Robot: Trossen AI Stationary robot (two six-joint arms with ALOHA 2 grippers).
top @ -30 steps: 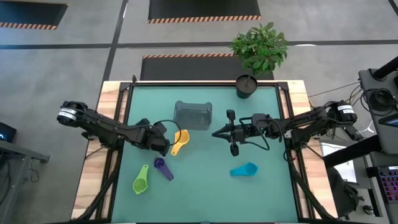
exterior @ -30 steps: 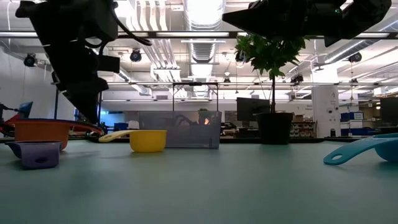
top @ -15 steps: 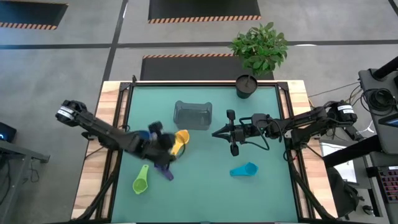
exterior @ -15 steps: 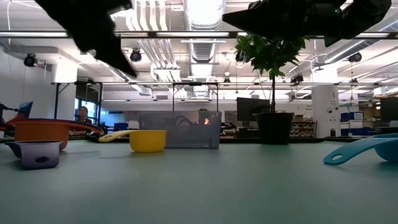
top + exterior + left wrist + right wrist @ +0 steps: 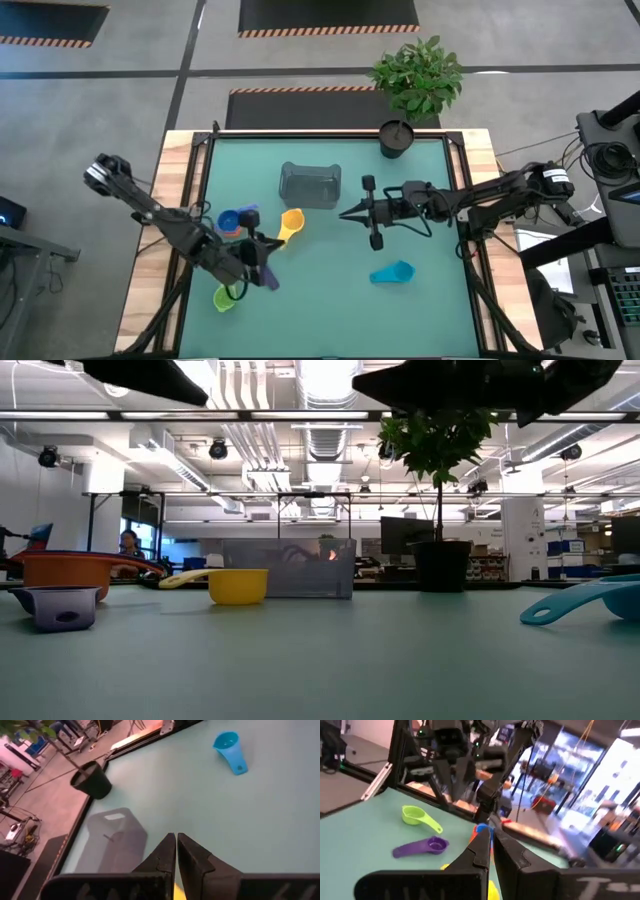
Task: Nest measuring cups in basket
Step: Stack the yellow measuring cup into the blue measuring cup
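The grey basket (image 5: pixel 310 185) stands at the table's far middle, also seen in the low view (image 5: pixel 288 567). An orange cup with blue and red cups in it (image 5: pixel 232 221) stands left of the yellow cup (image 5: pixel 290 225). The purple cup (image 5: pixel 268 278) is partly under my left arm, and the green cup (image 5: pixel 225 297) lies near it. The cyan cup (image 5: pixel 392 272) lies at the right. My left gripper (image 5: pixel 268 248) is shut and empty, high above the purple and yellow cups. My right gripper (image 5: pixel 345 213) is shut and empty, right of the basket and above the table.
A black plant pot (image 5: pixel 397 137) stands at the table's far edge, right of the basket. In the low view the orange cup (image 5: pixel 70 570) and the purple cup (image 5: pixel 60 605) stand at the left and the cyan cup (image 5: pixel 590 600) at the right.
My left gripper has risen from beside the orange cup and swung toward the table's near edge. The orange cup with the blue and red cups, hidden under the arm before, now shows. No cup has moved.
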